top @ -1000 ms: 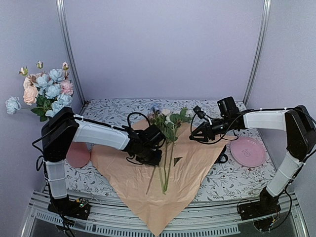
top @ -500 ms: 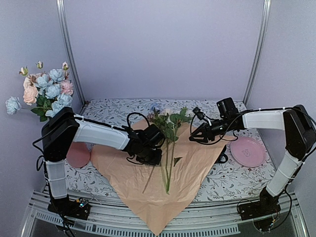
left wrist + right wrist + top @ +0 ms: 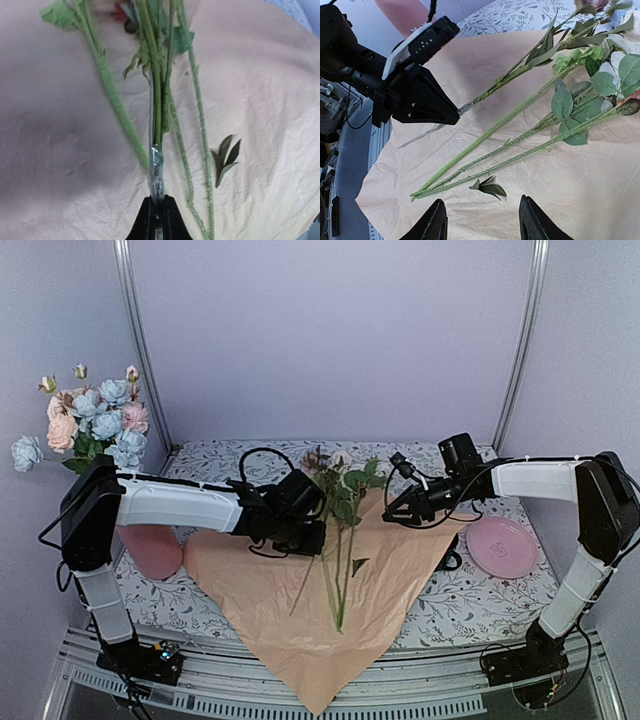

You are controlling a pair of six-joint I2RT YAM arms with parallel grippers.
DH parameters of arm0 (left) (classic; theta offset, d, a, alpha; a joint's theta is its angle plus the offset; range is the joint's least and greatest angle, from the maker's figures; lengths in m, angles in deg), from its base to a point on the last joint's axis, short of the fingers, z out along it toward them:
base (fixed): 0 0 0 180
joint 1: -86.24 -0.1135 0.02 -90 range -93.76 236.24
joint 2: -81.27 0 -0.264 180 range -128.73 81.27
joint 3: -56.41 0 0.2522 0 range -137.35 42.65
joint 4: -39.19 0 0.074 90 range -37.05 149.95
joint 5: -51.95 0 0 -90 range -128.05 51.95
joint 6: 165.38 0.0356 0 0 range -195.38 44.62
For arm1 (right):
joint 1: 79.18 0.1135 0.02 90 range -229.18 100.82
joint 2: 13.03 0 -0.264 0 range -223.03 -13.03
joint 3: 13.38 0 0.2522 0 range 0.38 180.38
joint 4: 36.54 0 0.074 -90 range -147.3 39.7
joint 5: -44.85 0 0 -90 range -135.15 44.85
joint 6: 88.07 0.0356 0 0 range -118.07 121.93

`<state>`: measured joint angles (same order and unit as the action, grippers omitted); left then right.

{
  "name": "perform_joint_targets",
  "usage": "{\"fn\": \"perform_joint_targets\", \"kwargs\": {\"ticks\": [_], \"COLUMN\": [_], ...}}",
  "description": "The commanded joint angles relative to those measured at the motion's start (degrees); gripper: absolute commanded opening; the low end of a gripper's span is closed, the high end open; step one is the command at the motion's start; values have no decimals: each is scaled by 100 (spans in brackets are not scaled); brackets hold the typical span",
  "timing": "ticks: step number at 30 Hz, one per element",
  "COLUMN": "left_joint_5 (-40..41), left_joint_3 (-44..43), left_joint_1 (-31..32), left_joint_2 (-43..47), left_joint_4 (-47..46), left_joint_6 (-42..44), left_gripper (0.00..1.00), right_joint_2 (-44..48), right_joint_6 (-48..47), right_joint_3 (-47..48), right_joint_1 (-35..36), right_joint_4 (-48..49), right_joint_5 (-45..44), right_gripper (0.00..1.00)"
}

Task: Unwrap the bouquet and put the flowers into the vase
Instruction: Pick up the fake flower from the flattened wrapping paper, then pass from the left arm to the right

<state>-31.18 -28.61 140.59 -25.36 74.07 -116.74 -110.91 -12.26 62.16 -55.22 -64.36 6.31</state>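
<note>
- Nearest, along the table's front: a metal rail (image 3: 400, 692), with one corner of the wrapping paper (image 3: 300, 640) drooping over it between the two arm bases.
- Spread flat across the middle of the table: that same paper, peach, matte and finely crinkled, roughly a diamond in outline.
- On the paper: the flowers (image 3: 338, 575), thin green stems side by side, cut ends toward the rail, leaves and pale blooms at the far end.
- Just right of the stems: one loose leaf (image 3: 358, 565), dark green, lying apart from them.
- Left gripper (image 3: 157, 205): pinched tight on a single stem at a band of silvery tape (image 3: 157, 172), black fingers low over the paper, left of the other stems; the held stem angled away from the rest.
- Right gripper (image 3: 484, 212): jaws parted, nothing between them, hovering over the paper's right side, with the leafy tops just to its left.
- Open room: bare paper left of the stems and in front of their cut ends, and flower-patterned tablecloth (image 3: 450, 615) on both flanks.
- Right of the paper: a flat round pink plate (image 3: 503, 547), well apart from the stems; at the paper's edge a small dark object (image 3: 452, 560), too hidden to identify.
- Far left: the vase (image 3: 152, 552), matte pink, partly behind the left arm, well apart from the stems.
- Above the vase: a standing bunch (image 3: 95, 425) of blue, pink and cream blooms, its join with the vase hidden by the arm.
- Farthest: two slanted metal uprights (image 3: 140, 340) against a plain lavender wall.
</note>
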Motion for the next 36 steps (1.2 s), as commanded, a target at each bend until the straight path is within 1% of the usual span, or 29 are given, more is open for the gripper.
{"fn": "perform_joint_targets", "kwargs": {"ticks": [1, 3, 6, 8, 10, 14, 18, 21, 25, 27, 29, 30, 33, 36], "left_joint_5": [-58, -160, -479, -585, -647, -711, -819, -898, -942, -966, -972, -946, -904, -962], "left_joint_3": [-84, -45, 67, 119, 200, 131, -12, -194, -309, -309, -280, -268, -227, -146], "left_joint_1": [-65, -65, -60, -65, -65, -77, -82, -106, -117, -126, -142, -144, -160, -179], "left_joint_2": [389, 460, 547, 584, 603, 495, 324, 176, 55, 39, 37, 44, 90, 184], "left_joint_4": [-988, -1648, -3023, -3846, -4625, -5519, -5933, -5975, -6020, -6065, -6130, -6146, -6139, -6151], "left_joint_6": [297, 467, 697, 637, 589, 527, 423, 318, 246, 212, 191, 190, 175, 172], "left_gripper": [0, 0, 0, 0, 0, 0, 0, 0, 0, 0, 0, 0, 0, 0], "right_joint_2": [57, 6, -90, -173, -260, -361, -329, -292, -158, -105, -115, -127, -73, 18], "right_joint_6": [59, 124, 368, 539, 727, 989, 1148, 1239, 1483, 1634, 1691, 1679, 1649, 1537], "right_joint_3": [427, 558, 708, 713, 965, 1061, 987, 901, 801, 631, 593, 576, 514, 561], "right_joint_1": [-12, -15, -14, -11, -13, 9, 161, 257, 293, 293, 301, 302, 302, 198], "right_joint_4": [-329, -376, -331, -275, -211, 49, 408, 694, 1098, 1229, 1238, 1233, 1207, 1009], "right_joint_5": [352, 591, 923, 1128, 1338, 1801, 2055, 2234, 2497, 2610, 2634, 2666, 2787, 2766], "right_gripper": [52, 52, 56, 57, 58, 60, 61, 60, 58, 54, 48, 47, 47, 51]}}
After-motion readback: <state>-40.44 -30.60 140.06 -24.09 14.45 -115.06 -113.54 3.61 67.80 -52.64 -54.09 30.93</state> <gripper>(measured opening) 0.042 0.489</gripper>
